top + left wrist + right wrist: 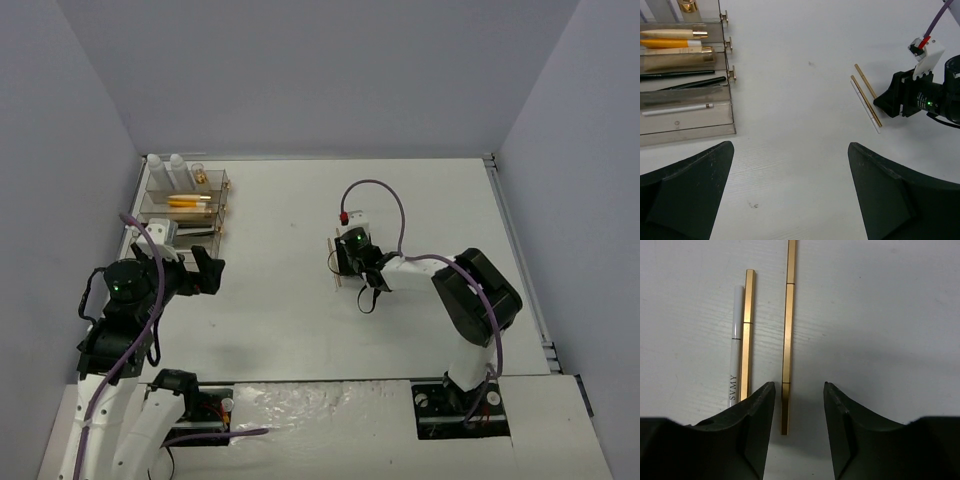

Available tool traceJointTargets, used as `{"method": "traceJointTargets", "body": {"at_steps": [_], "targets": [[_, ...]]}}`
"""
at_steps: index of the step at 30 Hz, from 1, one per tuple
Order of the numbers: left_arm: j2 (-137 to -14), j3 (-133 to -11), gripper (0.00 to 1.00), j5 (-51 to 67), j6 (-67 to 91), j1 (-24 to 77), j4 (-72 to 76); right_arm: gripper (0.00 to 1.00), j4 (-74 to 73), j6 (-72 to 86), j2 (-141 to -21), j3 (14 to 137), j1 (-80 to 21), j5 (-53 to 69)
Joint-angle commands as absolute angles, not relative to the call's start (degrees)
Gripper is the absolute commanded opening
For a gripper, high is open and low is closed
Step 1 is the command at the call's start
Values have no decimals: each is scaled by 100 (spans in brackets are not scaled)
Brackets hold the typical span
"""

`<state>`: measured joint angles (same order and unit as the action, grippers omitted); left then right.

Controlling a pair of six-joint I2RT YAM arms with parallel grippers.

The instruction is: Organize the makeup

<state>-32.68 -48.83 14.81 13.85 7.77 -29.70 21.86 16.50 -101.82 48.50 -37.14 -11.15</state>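
Three slim sticks lie side by side on the white table: a long gold stick (788, 330), a shorter gold stick (746, 340) and a white pencil (734, 355). My right gripper (799, 390) is low over them. Its jaws stand apart astride the near end of the long gold stick, which lies close to the left finger (760, 410) with a gap on the right. My left gripper (791, 146) hangs wide open over bare table with nothing in it, by the front right corner of the organizer. From there the sticks (866, 100) show beside the right gripper (890, 102).
The clear tiered drawer box (690, 125) at the left holds cream, orange (670, 43) and beige tubes, black brushes (680, 75) and a white pencil (677, 109). Two white bottles (165, 170) stand in its back tier. Grey walls close in the table.
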Motion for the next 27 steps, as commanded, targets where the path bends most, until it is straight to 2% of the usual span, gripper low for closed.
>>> {"method": "traceJointTargets", "body": {"at_steps": [1,3,6,11,15,20,27], "targets": [[-3483,-5009,97,1480,1260,859,-2691,21,2252,1833,-10377,4951,-3633,-1294],[-3561,-5026,97,1556,1332,872,-2655,9,2246,1816,-10269,4875,-3637,-1366],[-3723,-5088,97,1735,1577,887,-2577,0,2216,1733,-9939,4783,-3630,-1363],[-4110,-5164,97,1858,2106,1104,-2166,0,2387,1630,-8993,4459,-3692,-1023],[-4549,-5340,97,1297,2374,1697,-1911,0,2558,1608,-7968,4208,-3958,-738],[-5246,-5697,97,159,2716,2951,-1583,0,2753,1614,-7069,4146,-4489,-584],[-5994,-5924,95,-344,3802,3772,-532,0,3280,1889,-6541,4011,-4746,-79]]}}
